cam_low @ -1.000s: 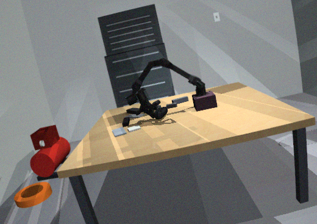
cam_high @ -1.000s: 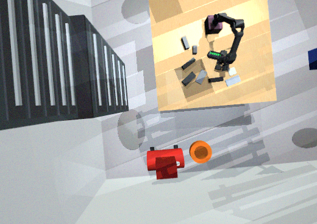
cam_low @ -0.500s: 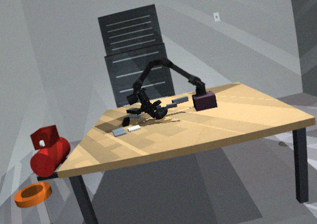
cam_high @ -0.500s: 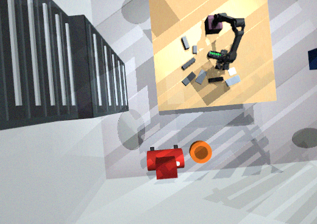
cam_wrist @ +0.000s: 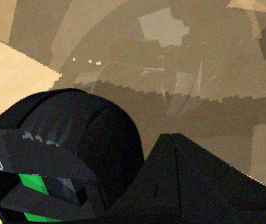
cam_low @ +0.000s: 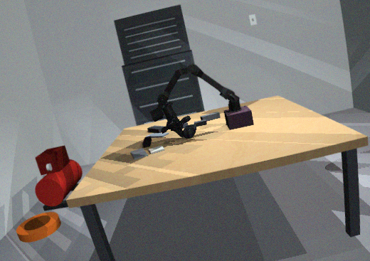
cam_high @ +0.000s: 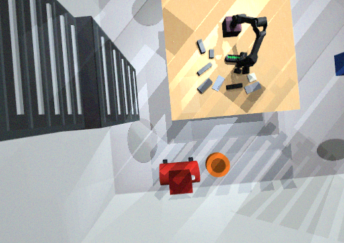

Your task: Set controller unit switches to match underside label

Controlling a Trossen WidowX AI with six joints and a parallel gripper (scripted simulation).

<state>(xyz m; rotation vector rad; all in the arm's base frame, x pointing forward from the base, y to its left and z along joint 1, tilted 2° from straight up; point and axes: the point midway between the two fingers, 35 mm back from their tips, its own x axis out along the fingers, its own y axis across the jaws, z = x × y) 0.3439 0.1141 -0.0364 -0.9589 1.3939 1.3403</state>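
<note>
Two bright green rocker faces show close up on the dark grey controller unit (cam_high: 227, 58) (cam_wrist: 6, 141), beside pale ON lettering; the unit lies on the bench (cam_high: 185, 104) (cam_low: 249, 144) right by the gripper (cam_high: 243, 55) (cam_low: 186, 130) (cam_wrist: 171, 135). Its fingers are pressed together, with nothing seen pinched between them; in the wrist view they make a matte black wedge.

The crowding is what worries me. A closed tip coming down slightly off line could tip the neighbouring rocker, and a sideways brush could skid or tilt the unit. Shadow and the dark bulk at the wrist hide several switches, so a wrong setting might pass unnoticed; the underside label is out of sight too, and a misremembered row would spoil everything.

A little farther lie a slim black bar (cam_high: 234, 86) (cam_low: 146, 141), a small cream block (cam_high: 251, 77) (cam_low: 156, 149) and a smooth, pale blue slab (cam_high: 218, 83) (cam_low: 157, 135). The arm rises from a boxy plum pedestal (cam_high: 228, 32) (cam_low: 245, 121) on honey-coloured, faintly grained wood. Beyond the bench are a glossy red cylinder (cam_high: 165, 173) (cam_low: 50, 190), a chunky orange ring (cam_high: 217, 155) (cam_low: 23, 233) and a charcoal cabinet (cam_high: 90, 67) (cam_low: 156, 16) with pale straight bars.
</note>
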